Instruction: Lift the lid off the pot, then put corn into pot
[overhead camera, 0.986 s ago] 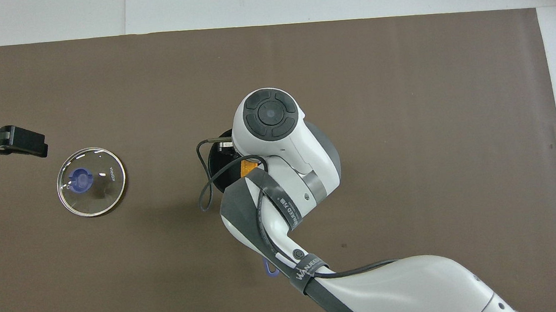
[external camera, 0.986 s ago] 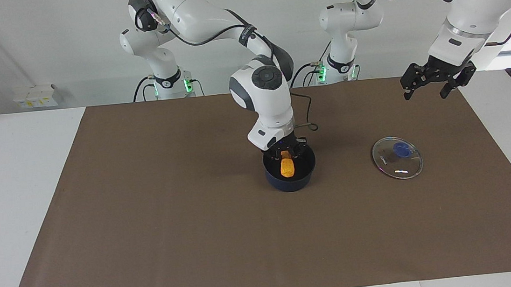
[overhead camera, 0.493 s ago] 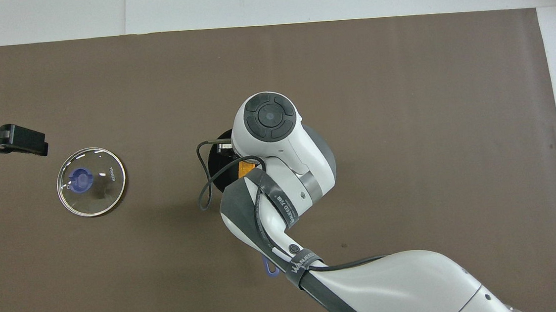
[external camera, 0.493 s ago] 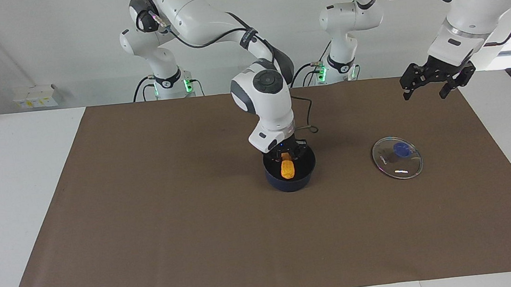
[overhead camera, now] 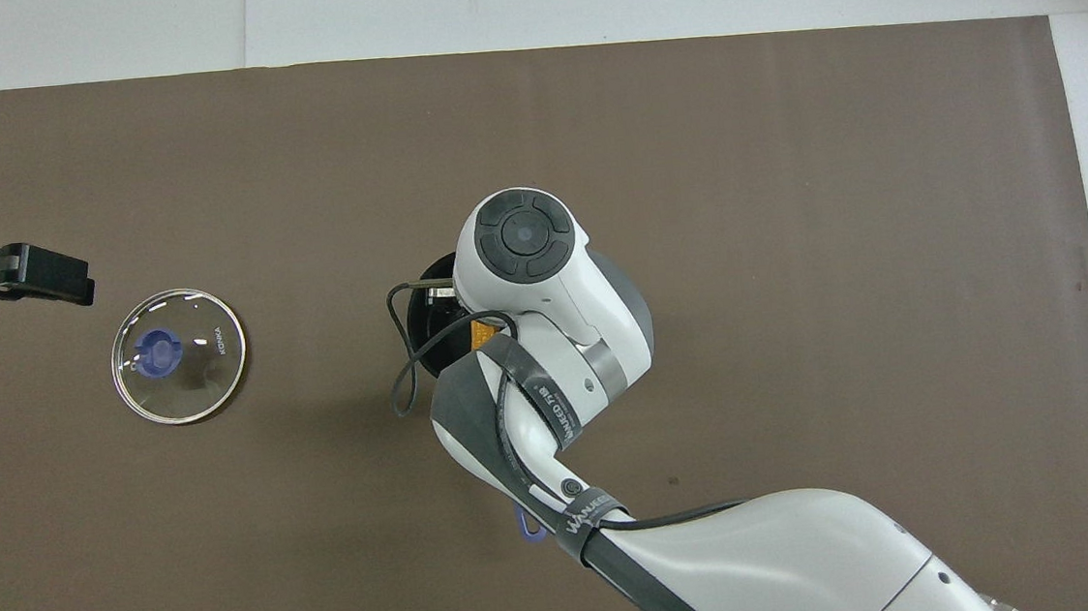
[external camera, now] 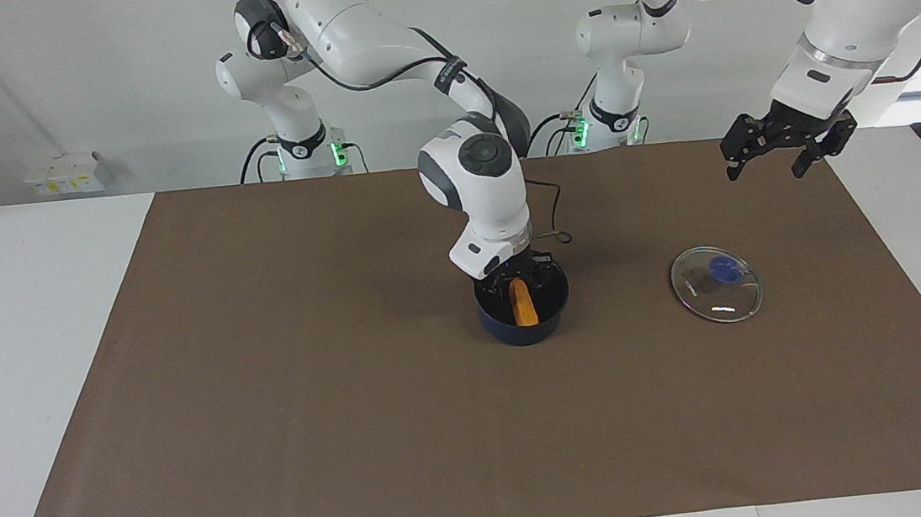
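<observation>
The dark navy pot (external camera: 522, 334) stands mid-mat, and its rim (overhead camera: 427, 321) peeks out from under my right arm in the overhead view. The orange-yellow corn (external camera: 523, 304) lies slanted inside the pot, and a sliver of it (overhead camera: 483, 332) shows from above. My right gripper (external camera: 520, 273) hangs just over the pot's rim, open, with the corn's top end below it. The glass lid (external camera: 716, 284) with the blue knob lies flat on the mat toward the left arm's end (overhead camera: 178, 357). My left gripper (external camera: 766, 165) waits open and empty, raised over the mat's edge.
The brown mat (external camera: 289, 410) covers most of the white table. The tip of the pot's blue handle (overhead camera: 527, 527) shows beside my right arm, pointing toward the robots. A black cable (overhead camera: 399, 356) loops by the pot.
The corn has dropped from the right gripper's fingers and now lies lower and slanted in the pot. The right wrist has sunk slightly. The left arm has barely moved.
</observation>
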Motion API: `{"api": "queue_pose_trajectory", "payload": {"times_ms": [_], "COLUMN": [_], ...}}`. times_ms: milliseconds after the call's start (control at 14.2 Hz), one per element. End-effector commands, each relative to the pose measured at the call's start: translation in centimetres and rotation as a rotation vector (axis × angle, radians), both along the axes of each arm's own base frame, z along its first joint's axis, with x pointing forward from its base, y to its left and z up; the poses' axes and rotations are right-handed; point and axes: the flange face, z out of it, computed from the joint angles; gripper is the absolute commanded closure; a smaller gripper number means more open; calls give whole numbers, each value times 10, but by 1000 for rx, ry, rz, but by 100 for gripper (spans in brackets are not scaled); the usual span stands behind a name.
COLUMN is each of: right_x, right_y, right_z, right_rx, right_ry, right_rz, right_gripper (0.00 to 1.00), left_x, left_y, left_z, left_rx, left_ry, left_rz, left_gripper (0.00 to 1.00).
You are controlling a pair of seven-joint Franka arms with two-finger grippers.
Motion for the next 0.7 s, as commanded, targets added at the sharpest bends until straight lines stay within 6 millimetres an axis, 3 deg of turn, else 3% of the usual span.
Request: {"api": "queue_pose_trajectory", "payload": {"times_ms": [0, 352, 634], "right_x": [8, 15, 14], "right_y": [-28, -126, -209], "right_z": [44, 136, 190], "right_rx": [15, -29, -49], "right_ry": [-45, -9, 4], "right_rz": [-15, 39, 64], "right_gripper": [0, 0, 0], "left_x": [-3, -2, -1], "left_y": [5, 26, 27], "left_z": [3, 3, 3], "left_rx": [-6, -4, -4], "left_ry": [12, 13, 11], "left_rz": [14, 53, 54], "left_gripper": [0, 0, 0]}}
